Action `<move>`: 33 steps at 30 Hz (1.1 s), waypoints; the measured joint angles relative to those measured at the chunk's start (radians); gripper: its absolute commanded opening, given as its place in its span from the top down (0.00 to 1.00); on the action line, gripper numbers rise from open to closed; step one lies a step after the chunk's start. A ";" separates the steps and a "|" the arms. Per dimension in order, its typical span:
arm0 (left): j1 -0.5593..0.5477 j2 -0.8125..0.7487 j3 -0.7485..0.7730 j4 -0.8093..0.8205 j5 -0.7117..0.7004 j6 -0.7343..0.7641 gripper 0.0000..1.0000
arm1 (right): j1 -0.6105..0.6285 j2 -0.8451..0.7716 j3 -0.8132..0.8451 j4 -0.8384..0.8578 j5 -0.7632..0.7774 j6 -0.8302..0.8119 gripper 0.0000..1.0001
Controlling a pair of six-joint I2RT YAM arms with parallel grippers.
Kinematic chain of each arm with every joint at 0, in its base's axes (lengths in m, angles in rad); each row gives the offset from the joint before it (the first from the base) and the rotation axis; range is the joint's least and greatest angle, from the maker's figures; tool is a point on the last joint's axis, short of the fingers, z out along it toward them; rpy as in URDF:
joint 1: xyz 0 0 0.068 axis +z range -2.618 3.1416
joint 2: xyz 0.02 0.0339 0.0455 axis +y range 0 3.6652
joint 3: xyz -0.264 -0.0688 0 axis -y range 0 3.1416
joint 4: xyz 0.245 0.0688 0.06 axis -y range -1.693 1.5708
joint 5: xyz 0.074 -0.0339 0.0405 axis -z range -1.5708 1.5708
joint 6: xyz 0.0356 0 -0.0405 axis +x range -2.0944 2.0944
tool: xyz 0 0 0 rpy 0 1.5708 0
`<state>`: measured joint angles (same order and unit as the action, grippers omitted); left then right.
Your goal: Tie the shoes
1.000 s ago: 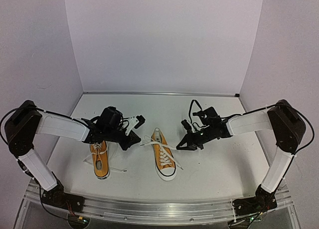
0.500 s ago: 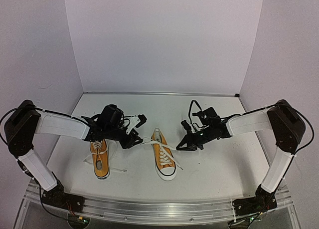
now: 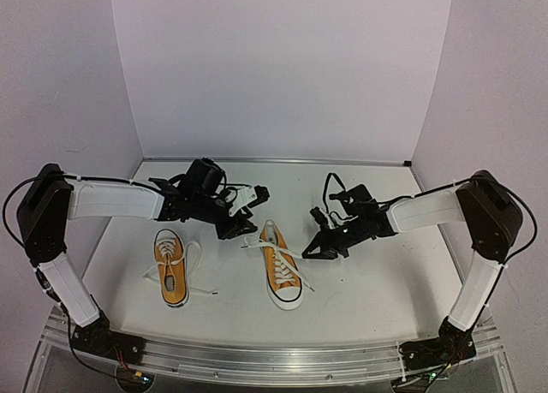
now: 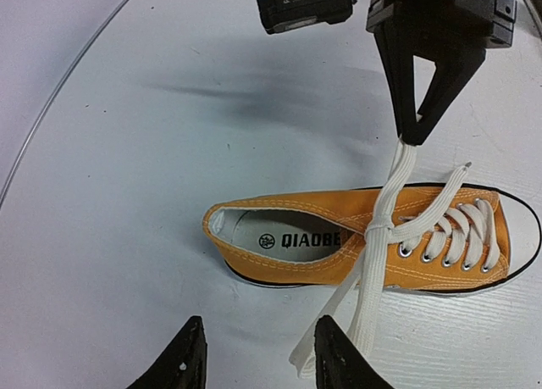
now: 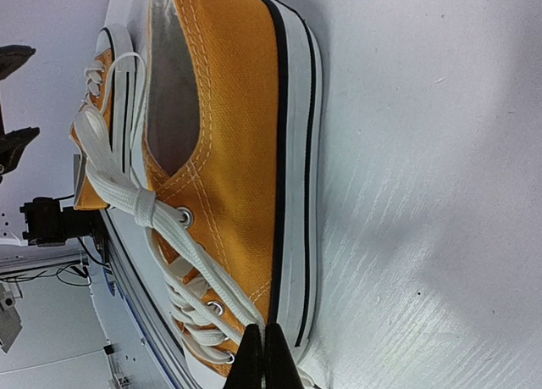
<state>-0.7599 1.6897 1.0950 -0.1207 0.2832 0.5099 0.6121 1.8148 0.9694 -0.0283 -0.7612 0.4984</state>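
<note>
Two orange-yellow shoes with white laces lie on the table, the left shoe (image 3: 171, 271) and the right shoe (image 3: 281, 269). The right shoe (image 4: 364, 236) has a first crossing in its laces. My right gripper (image 3: 307, 253) is shut on one lace (image 4: 398, 177) and holds it taut beside the shoe (image 5: 237, 152). In the right wrist view its fingertips (image 5: 264, 359) pinch that lace by the sole. My left gripper (image 4: 258, 363) stands open behind the shoe's heel side. The other lace end (image 4: 309, 355) lies loose on the table against one of its fingers (image 4: 334, 355).
White walls close the table at the back and sides, and a metal rail (image 3: 257, 359) runs along the near edge. The left shoe's laces (image 3: 197, 264) lie spread loose around it.
My left gripper has opened and let go of the lace, then drawn back toward the far wall and to the right. The right gripper has held still, shut on its lace.
</note>
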 measured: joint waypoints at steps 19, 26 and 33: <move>-0.036 0.150 0.093 -0.125 0.006 0.094 0.97 | 0.000 0.023 0.018 -0.002 -0.011 0.000 1.00; -0.038 0.145 0.086 -0.100 -0.018 0.062 1.00 | 0.000 0.023 0.018 -0.002 -0.010 0.000 1.00; -0.021 0.092 0.013 -0.045 -0.028 -0.023 1.00 | 0.000 0.023 0.018 0.000 -0.003 0.000 1.00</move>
<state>-0.7807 1.7821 1.1082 -0.1655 0.2548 0.4868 0.6121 1.8378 0.9872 -0.0287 -0.7638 0.4988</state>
